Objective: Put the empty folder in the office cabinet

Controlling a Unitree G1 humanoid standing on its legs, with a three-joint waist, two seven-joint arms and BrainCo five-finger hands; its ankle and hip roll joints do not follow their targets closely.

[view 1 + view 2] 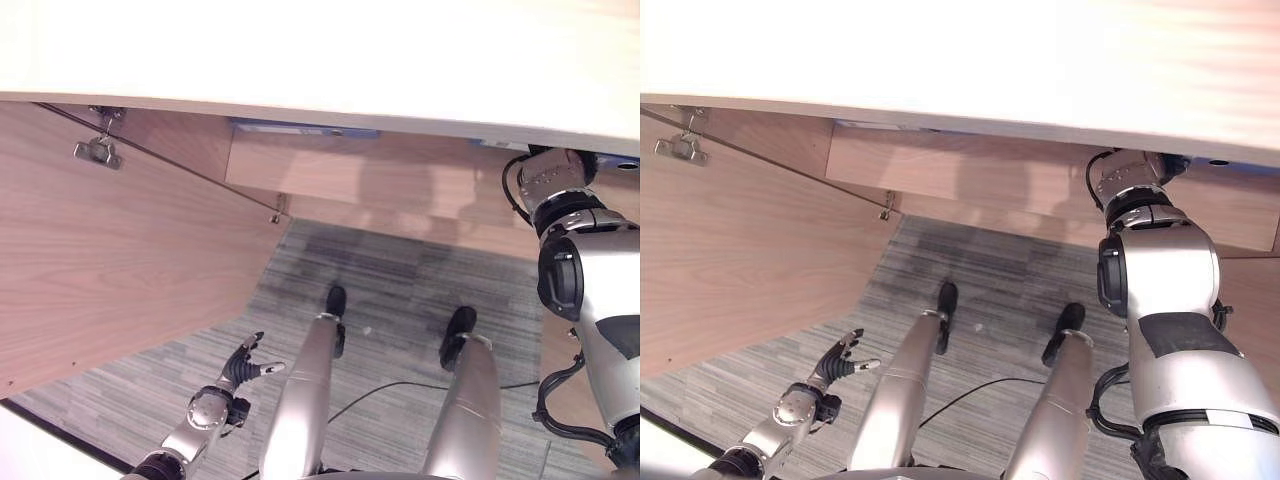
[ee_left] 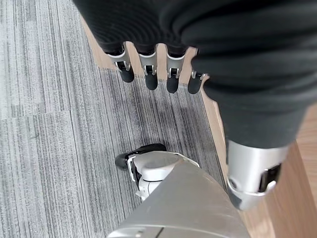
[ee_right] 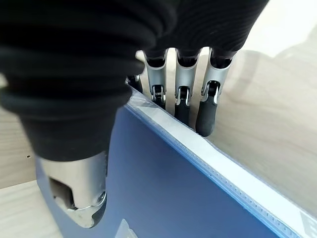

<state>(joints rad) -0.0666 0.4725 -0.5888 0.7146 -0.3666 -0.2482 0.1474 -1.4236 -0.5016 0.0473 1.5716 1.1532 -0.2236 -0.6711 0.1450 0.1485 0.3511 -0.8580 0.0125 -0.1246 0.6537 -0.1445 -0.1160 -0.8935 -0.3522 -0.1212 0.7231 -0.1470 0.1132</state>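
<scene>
In the left eye view, your left hand hangs low with loose fingers, far below the cabinet. In the right wrist view, your right hand is open around the blue folder inside the cabinet. Push it in straight, then draw back gently.

the cabinet top is overhanging everything, blocking any way in from above. below it, the open door is walling off the cabinet's left side. the right hand and blue folder are filling the shelf opening at the cabinet's right.
</scene>
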